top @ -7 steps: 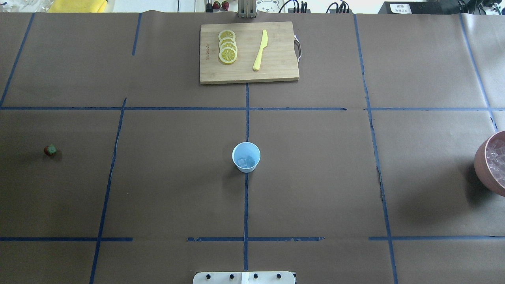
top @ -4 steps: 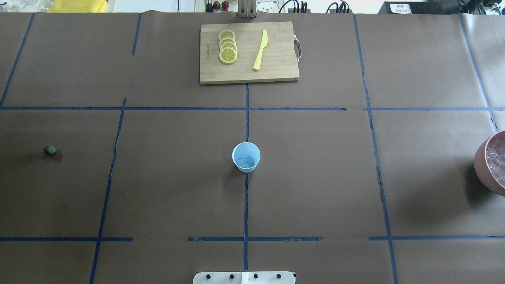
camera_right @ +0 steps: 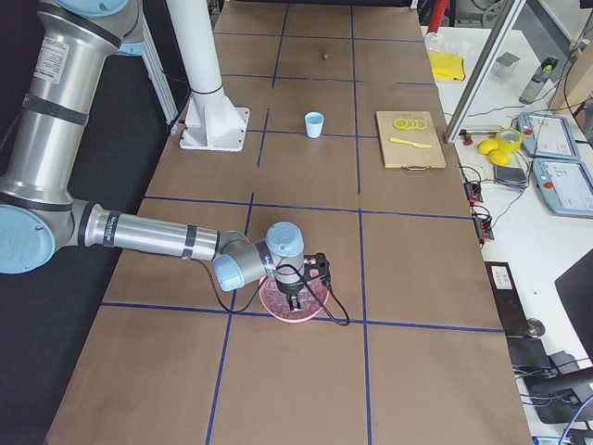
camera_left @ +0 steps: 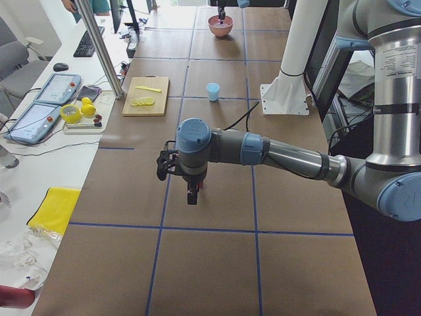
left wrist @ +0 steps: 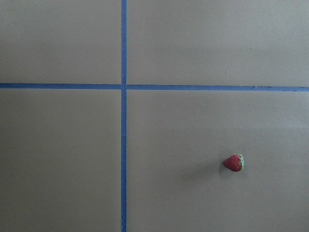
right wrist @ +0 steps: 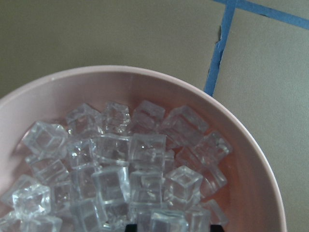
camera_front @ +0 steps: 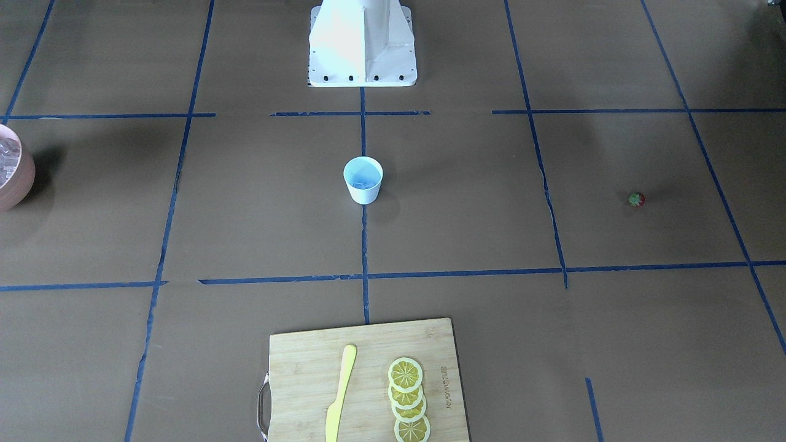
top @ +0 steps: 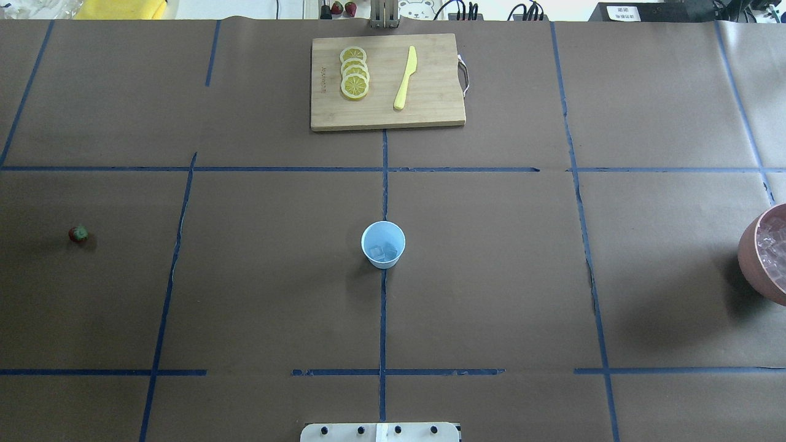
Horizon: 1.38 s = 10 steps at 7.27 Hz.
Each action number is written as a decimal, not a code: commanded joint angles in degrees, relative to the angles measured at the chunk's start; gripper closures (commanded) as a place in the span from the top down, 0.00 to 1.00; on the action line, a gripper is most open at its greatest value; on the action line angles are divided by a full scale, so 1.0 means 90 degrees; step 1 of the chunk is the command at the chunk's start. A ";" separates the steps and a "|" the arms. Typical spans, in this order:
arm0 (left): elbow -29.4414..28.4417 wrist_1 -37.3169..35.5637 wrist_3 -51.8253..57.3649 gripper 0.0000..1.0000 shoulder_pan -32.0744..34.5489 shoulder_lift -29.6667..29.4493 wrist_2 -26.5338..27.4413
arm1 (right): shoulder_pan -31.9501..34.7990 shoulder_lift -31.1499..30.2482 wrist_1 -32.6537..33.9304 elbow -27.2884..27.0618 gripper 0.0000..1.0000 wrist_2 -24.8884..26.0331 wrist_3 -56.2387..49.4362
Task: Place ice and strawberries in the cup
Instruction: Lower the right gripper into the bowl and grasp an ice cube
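Note:
The pale blue cup point(top: 383, 244) stands upright at the table's centre with a few ice cubes point(top: 382, 252) in it; it also shows in the front view point(camera_front: 363, 179). The strawberry point(top: 78, 234) lies alone far to the left, and in the left wrist view point(left wrist: 234, 163) it is low and right of centre. My left gripper point(camera_left: 191, 199) hangs well above the table by the strawberry; I cannot tell if it is open. My right gripper point(camera_right: 296, 301) is over the pink bowl point(top: 764, 258), which is full of ice cubes point(right wrist: 130, 174); the gripper is partly open, but I cannot tell if it is moving.
A wooden cutting board point(top: 430, 110) at the far centre carries several lemon slices point(top: 354, 72) and a yellow knife point(top: 405, 78). The robot's white base point(camera_front: 362, 43) stands on the near side of the cup. The pink bowl sits at the right table edge.

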<state>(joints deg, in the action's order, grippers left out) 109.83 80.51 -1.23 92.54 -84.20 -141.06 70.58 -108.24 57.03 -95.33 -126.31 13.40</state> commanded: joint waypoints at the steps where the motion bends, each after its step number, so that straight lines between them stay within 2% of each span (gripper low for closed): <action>1: 0.0004 -0.0010 0.0000 1.00 0.0001 0.0000 0.0000 | 0.0000 0.0024 0.0001 -0.0023 0.03 0.0002 -0.0015; 3: 0.0023 -0.0010 0.0000 1.00 0.0001 0.0000 0.0000 | 0.0019 0.0054 0.0001 -0.0159 0.00 -0.0047 -0.0005; 5: 0.0024 -0.0049 0.0010 1.00 0.0001 0.0000 0.0000 | 0.0116 -0.0014 0.0369 -0.0684 0.00 -0.0154 -0.0005; 6: 0.0023 -0.0049 0.0010 1.00 0.0001 0.0000 0.0000 | 0.0214 -0.0024 0.0991 -0.1287 0.00 -0.0193 -0.0005; 8: 0.0023 -0.0049 0.0000 1.00 0.0001 0.0000 0.0000 | 0.0312 0.0199 0.3049 -0.2868 0.00 -0.0184 -0.0005; 9: 0.0014 -0.0058 0.0000 1.00 0.0001 0.0000 0.0000 | 0.0245 0.0819 0.3812 -0.3068 0.00 -0.0184 0.0082; 10: 0.0004 -0.0059 0.0000 1.00 0.0001 0.0000 0.0000 | -0.0181 0.1454 0.4255 -0.3041 0.00 -0.0165 0.0373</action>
<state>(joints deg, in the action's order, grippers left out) 109.95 80.01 -1.23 92.55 -84.20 -141.06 71.99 -101.52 88.62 -121.20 -127.93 14.51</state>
